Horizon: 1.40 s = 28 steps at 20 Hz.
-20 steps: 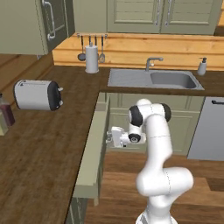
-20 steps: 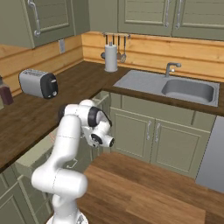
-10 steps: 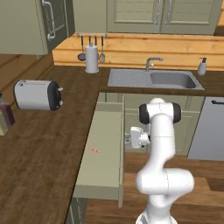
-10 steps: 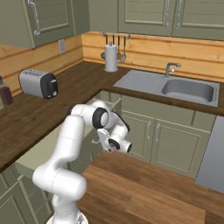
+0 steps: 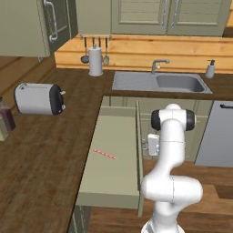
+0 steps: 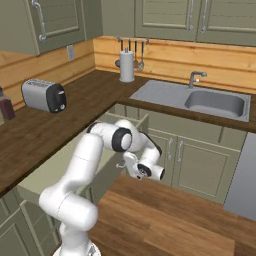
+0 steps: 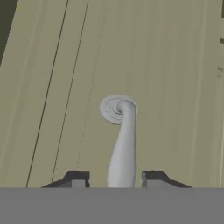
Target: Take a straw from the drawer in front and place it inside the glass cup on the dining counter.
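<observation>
One thin red-pink straw (image 5: 104, 154) lies mid-floor in one sage-green open drawer (image 5: 113, 183); gripper (image 7: 116, 177) fingers released, straddling its grey handle (image 7: 122, 144).

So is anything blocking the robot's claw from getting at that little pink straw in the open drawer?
Yes, the drawer's front panel. The gripper sits outside it, its fingers on either side of the handle, while the straw lies on the drawer floor inside. Nothing covers the straw from above.
</observation>
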{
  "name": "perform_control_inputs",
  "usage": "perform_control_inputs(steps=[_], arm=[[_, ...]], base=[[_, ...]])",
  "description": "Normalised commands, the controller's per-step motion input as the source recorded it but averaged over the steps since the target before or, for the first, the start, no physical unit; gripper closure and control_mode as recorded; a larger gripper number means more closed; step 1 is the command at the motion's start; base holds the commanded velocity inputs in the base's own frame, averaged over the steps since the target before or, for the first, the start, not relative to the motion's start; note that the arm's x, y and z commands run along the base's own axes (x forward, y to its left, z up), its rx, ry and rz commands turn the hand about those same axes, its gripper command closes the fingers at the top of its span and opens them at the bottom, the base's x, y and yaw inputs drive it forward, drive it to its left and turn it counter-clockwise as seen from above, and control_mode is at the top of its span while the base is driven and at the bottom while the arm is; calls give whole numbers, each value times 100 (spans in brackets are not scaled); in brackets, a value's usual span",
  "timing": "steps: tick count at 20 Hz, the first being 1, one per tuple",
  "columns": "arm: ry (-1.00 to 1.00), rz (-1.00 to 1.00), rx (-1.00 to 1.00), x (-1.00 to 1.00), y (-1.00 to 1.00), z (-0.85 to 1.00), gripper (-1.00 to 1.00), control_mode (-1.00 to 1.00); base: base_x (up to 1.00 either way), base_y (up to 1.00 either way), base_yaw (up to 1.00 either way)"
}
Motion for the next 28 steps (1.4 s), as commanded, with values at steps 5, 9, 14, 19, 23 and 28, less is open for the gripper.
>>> perform_control_inputs(steps=[5,9,14,19,23,28], arm=[[0,0,-20,-12,-24,-5,-100,-100],[-10,1,-1,-65,-37,95,-100,-100],[-9,0,0,-77,-9,100,-100,-100],[-5,0,-8,-61,18,100,-100,-100],[0,0,-19,-41,59,100,-100,-100],[0,0,-25,-43,81,100,-100,-100]], base=[[0,0,0],[0,0,0],[0,0,0],[0,0,0],[0,0,0],[0,0,0]])
